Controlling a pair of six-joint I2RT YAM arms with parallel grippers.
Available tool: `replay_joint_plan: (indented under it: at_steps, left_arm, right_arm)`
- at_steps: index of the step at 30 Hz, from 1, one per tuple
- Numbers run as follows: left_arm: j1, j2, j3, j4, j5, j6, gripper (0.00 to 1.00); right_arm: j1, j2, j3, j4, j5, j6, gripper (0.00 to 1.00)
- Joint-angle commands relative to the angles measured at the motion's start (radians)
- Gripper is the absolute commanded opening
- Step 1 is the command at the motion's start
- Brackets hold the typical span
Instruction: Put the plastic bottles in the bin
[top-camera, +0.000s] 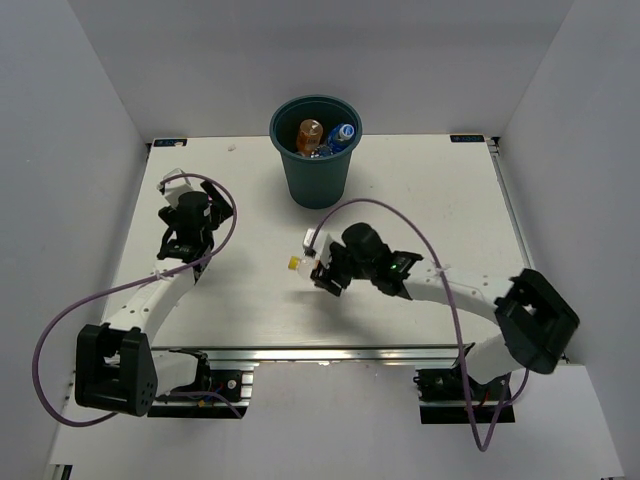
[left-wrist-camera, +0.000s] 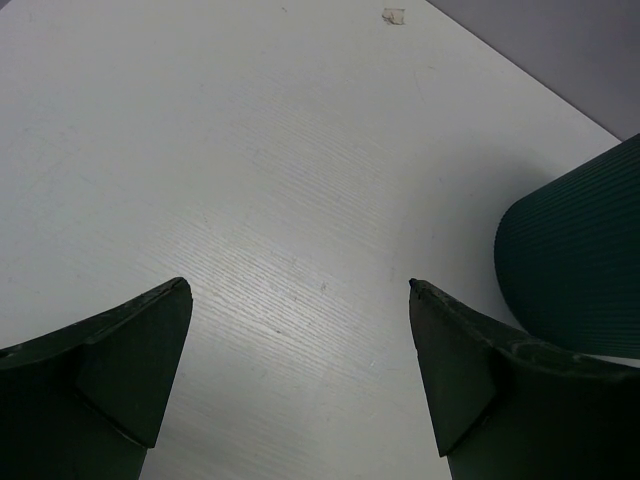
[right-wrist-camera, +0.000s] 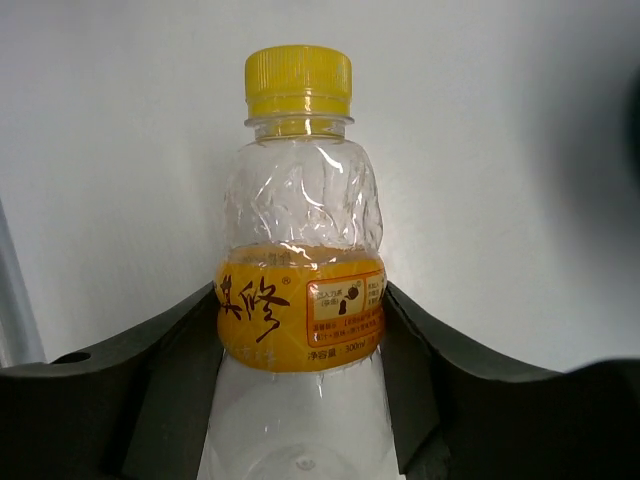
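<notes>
Teal bin (top-camera: 316, 182) holds orange bottle (top-camera: 309, 133), blue-labelled bottle (top-camera: 342, 134).

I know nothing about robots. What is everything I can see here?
Table: one, white, under everything.
Bin: one, dark teal, far middle of table.
Orange bottle: one, inside the bin.
Blue-labelled bottle: one, clear, inside the bin; more may be hidden.
Yellow-capped bottle: one, clear, orange label, mid-table, gripped.
Cables: two, purple, looping over the table.
Left arm: white-black; left claw open, empty.
Right arm: white-black; right claw closed on yellow-capped bottle.
</notes>
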Motion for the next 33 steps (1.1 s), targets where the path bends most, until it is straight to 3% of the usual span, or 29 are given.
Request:
replay_joint_plan:
  at_steps: [1, 8, 12, 16, 18, 20, 21, 25, 26, 33]
  left_arm:
    - [0.009, -0.049, -0.016, 0.021, 0.018, -0.011, 0.98]
    - [0.009, -0.086, -0.039, 0.037, 0.033, -0.011, 0.98]
    - [0.012, -0.079, -0.031, 0.027, 0.025, -0.011, 0.98]
    - [0.014, -0.085, -0.034, 0.034, 0.041, -0.004, 0.98]
    - [0.015, -0.101, -0.046, 0.049, 0.055, 0.001, 0.98]
    - [0.017, -0.112, -0.054, 0.057, 0.058, 0.002, 0.98]
    - [0.017, -0.117, -0.054, 0.057, 0.056, 0.004, 0.98]
    - [0.018, -0.115, -0.051, 0.047, 0.047, 0.005, 0.98]
    - [0.018, -0.114, -0.050, 0.049, 0.048, 0.004, 0.98]
    - [0.020, -0.092, -0.040, 0.047, 0.073, 0.006, 0.98]
  right_arm:
    - [-0.037, -0.106, 0.068, 0.165, 0.016, 0.033, 0.31]
    - [-0.131, -0.036, 0.411, 0.277, 0.068, 0.076, 0.24]
    - [-0.140, 0.111, 0.660, 0.257, 0.235, 0.087, 0.23]
    - [-0.185, 0.298, 0.885, 0.257, 0.384, 0.241, 0.31]
    - [-0.221, 0.349, 0.928, 0.262, 0.385, 0.288, 0.32]
    - [-0.254, 0.427, 0.999, 0.262, 0.403, 0.363, 0.43]
    - [-0.263, 0.455, 0.999, 0.246, 0.395, 0.387, 0.43]
    - [-0.280, 0.586, 1.250, 0.098, 0.380, 0.397, 0.74]
    - [-0.280, 0.593, 1.292, 0.079, 0.374, 0.391, 0.88]
    - [-0.280, 0.483, 1.248, 0.075, 0.291, 0.360, 0.90]
